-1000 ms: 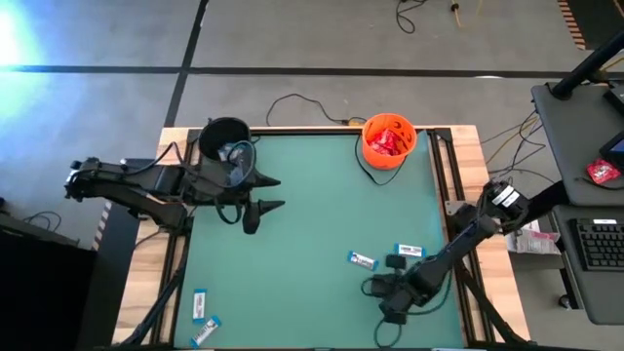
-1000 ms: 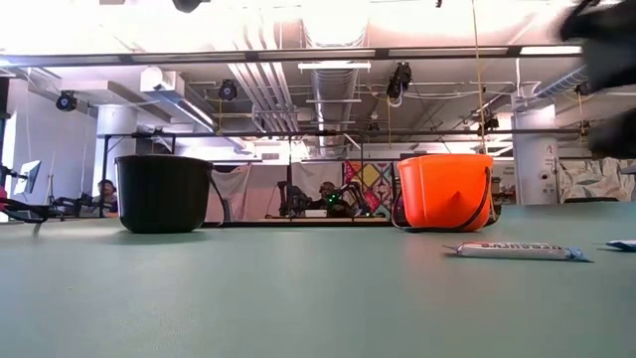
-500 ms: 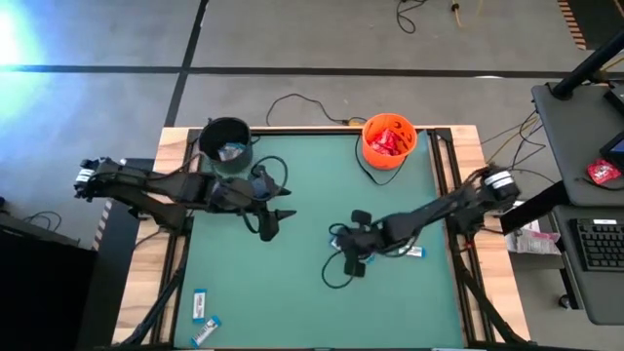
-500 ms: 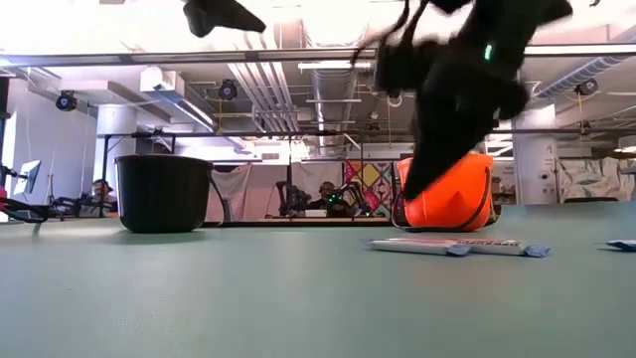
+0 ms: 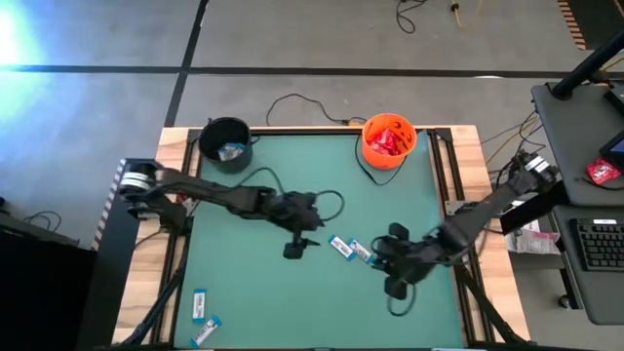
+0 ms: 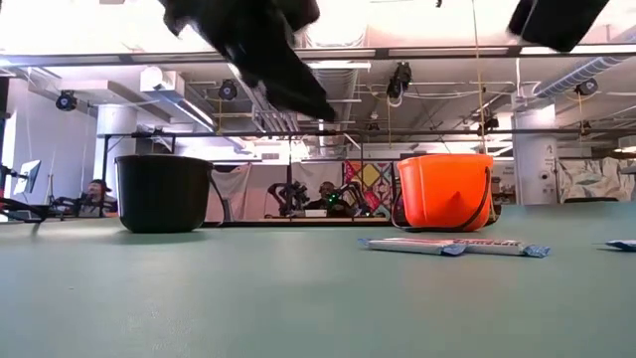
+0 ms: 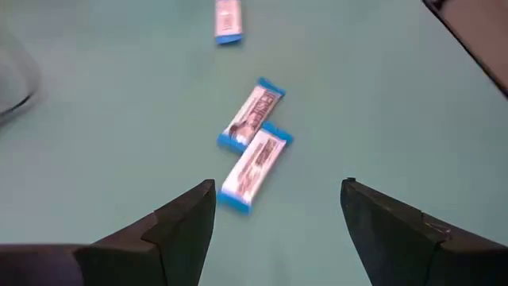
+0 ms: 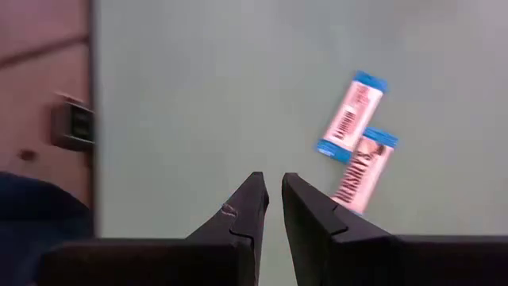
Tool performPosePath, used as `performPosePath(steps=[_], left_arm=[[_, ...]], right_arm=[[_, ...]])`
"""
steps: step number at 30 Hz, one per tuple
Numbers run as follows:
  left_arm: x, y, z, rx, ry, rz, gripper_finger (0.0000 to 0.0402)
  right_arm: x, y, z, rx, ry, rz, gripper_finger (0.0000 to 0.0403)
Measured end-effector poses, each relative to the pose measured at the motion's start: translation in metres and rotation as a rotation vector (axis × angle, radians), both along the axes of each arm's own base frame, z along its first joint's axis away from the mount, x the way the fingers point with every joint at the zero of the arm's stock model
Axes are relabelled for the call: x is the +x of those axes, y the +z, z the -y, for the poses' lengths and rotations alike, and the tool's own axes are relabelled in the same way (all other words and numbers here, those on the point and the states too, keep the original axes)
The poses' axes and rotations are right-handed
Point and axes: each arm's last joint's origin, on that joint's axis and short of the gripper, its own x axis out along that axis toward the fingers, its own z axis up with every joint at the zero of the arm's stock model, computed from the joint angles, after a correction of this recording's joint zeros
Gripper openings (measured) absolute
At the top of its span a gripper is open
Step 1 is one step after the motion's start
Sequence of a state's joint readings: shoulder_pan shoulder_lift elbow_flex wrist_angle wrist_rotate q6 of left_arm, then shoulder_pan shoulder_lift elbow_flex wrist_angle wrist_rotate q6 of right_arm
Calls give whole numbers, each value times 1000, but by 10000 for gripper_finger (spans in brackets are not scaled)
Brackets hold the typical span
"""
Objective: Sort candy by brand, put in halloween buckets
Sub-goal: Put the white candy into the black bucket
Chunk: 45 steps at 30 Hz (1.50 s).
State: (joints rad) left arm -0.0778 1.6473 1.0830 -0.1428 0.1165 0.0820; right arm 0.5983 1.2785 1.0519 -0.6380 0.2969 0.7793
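Bright, overexposed ceiling; blurred wrist views

A robotics lab or workshop: bare ceiling pipes and ducts [image 6: 298, 85] run overhead, cables [image 5: 302, 102] trail across the concrete floor [image 5: 292, 39], and a desk with a keyboard [image 5: 597, 244] stands beside the green worktop [image 5: 244, 283]. People sit at benches far behind.

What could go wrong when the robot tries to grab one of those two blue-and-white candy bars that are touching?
1. The two white-and-blue bars lie end to end, touching, so the open left gripper above them might catch both or knock one away.
2. The shut right gripper sits close beside them; the arms could bump.
3. Two more bars lie at the table's near left edge and might get forgotten.
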Motion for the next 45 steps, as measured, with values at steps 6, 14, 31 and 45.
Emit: performPosePath(steps=[6,14,31,45], left_arm=[[36,-50,-8,37,-168,25,255],[74,-102,-10,73,-304,20,255],[88,-161,-15,41,-388,12,185],[78,-206,-16,-101,-296,312,178]], right_arm=[[-16,14,-11,80,-87,83,38],[-19,13,-15,105,-76,67,38],[-20,13,-16,153,-88,38,38],[-21,13,-18,226,-76,-9,38]])
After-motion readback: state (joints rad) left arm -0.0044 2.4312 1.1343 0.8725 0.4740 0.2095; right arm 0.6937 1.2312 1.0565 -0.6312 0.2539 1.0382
